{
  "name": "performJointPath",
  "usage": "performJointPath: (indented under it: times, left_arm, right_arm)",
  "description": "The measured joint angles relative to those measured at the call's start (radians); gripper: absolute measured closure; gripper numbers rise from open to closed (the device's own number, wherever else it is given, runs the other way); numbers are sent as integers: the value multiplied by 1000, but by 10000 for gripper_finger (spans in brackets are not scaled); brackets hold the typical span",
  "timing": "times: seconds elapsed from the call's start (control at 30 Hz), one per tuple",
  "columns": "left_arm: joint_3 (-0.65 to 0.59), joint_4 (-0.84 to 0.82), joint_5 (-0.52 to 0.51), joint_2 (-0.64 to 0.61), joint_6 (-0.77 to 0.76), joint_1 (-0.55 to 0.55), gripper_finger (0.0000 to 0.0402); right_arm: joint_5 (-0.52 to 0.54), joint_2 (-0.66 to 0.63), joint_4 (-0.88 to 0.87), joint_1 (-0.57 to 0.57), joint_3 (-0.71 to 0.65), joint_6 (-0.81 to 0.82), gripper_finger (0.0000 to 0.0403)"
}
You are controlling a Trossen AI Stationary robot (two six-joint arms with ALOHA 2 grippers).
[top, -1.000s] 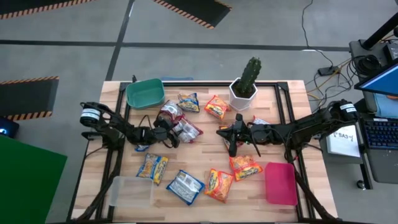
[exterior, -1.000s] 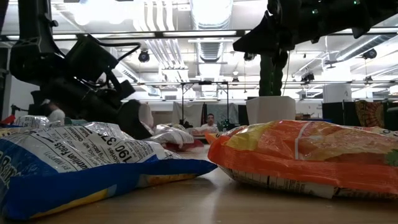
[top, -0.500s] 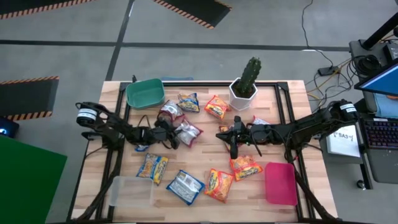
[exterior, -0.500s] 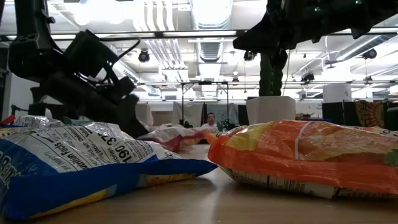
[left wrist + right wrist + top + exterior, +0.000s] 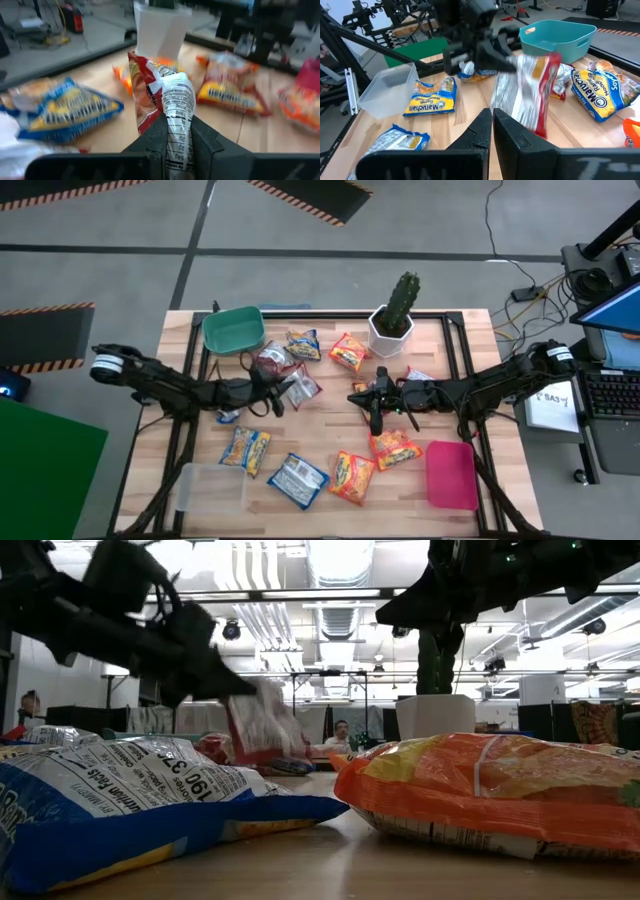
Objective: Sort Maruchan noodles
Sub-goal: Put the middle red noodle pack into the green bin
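1. Your left gripper (image 5: 283,392) is clenched on a red-silver packet (image 5: 300,385); the left wrist view shows the two dark fingers (image 5: 155,137) pinching its lower edge, with the packet (image 5: 165,100) standing upright out of the jaws.
2. The low view and the right wrist view tell you the red-silver packet (image 5: 262,722) hangs clear above the table; from overhead you cannot tell whether it is lifted or lying flat.
3. Your right gripper (image 5: 372,408) sits near the table's middle with its jaws pressed together and nothing between them; the right wrist view shows the fingers (image 5: 481,131) meeting, and, beyond their tips, the left gripper (image 5: 485,47) holding the packet up.
4. Beyond the left jaws stands the cactus pot (image 5: 160,27); a blue-yellow packet (image 5: 65,107) lies to one side of the held packet, an orange-yellow packet (image 5: 231,90) to the other.
5. Past the right jaws you have the green tray (image 5: 557,35), a clear tray (image 5: 390,90) and a blue-yellow Maruchan packet (image 5: 431,97) beside it.
6. Overhead shows you the pink tray (image 5: 451,474) at the near right corner, with an orange-yellow packet (image 5: 394,448) just beside it and close to the right jaws.
7. In the low view a blue-edged packet (image 5: 150,805) and an orange packet (image 5: 490,790) fill the foreground and hide much of the table behind them.
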Motion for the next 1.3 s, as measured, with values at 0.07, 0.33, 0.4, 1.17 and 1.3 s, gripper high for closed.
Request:
performJointPath:
  times: [0.07,0.33,0.4,1.17,1.3]
  left_arm:
    - [0,-1,-18,-46,17,0,373]
    - [0,-42,-212,-256,155,8,373]
    - [1,-59,-276,-315,209,17,373]
    - [2,-181,-839,-523,706,288,373]
    - [2,-291,-816,-507,643,359,373]
  right_arm:
    - [0,0,0,0,0,0,394]
    - [0,0,1,0,0,-2,394]
    - [0,0,1,0,0,-3,394]
    - [9,-2,-2,-142,104,-238,394]
    - [9,-2,-51,-200,135,-253,394]
